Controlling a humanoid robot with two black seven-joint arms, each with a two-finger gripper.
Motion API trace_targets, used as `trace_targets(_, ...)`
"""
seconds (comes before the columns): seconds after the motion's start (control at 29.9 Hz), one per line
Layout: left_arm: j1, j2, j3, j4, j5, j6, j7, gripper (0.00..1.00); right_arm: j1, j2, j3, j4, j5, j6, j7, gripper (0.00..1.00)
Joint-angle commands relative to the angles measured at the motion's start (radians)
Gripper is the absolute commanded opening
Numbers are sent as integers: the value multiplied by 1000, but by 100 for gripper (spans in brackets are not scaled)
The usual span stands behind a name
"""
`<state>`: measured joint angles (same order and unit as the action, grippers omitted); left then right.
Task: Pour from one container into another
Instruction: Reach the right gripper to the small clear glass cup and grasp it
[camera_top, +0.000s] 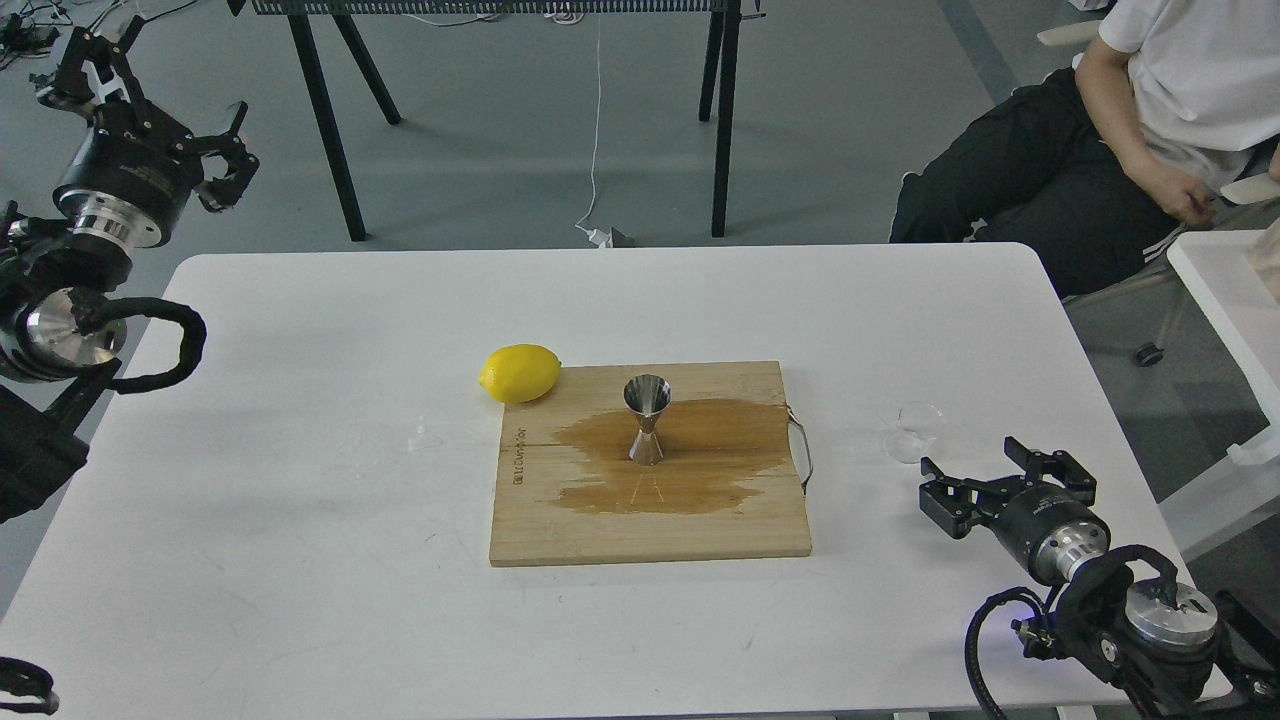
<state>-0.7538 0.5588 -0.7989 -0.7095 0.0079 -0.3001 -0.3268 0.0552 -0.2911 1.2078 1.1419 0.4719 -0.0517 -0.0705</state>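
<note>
Your jigger (647, 419) is standing upright in the middle of the wooden board (560, 520), shiny steel, hourglass shape, right in a dark wet patch (700, 460). The clear cup (917, 430) is pretty hard to spot: tiny, see-through, sitting on the white table (300, 560) right of the board, just past your right gripper (990, 470), which has its fingers spread and nothing in them. Your left gripper (225, 150) is raised off the table's far left corner, open too, empty. A lemon (520, 373) touches the board's back left corner.
</note>
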Motion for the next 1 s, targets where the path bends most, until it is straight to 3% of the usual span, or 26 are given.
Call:
trace_targets(0.0,-9,-11,-3,31,1,-36,3,100,44,39,-33,-68,-28,9,0,100)
trace_targets(0.43,-9,-11,-3,31,1,-39,0,100,133,112,-42,-211,-32,41,1,94)
trace_targets(0.6,-10,-11,-2,33,1,-39,-1,100,140,113,-25,-220,-32,53,0,78)
trace_targets(0.74,-12,-10,-2,33,3,-39,-1,100,140,119,-20,-251,-30,141,-8,63)
trace_targets(0.84,-12,-10,-2,33,3,-39,-3,100,141,127,-24,-261,-30,142,-9,56)
trace_targets(0.97,-12,-8,-2,33,3,-39,-5,100,144,133,-34,-283,-30,142,-11,55)
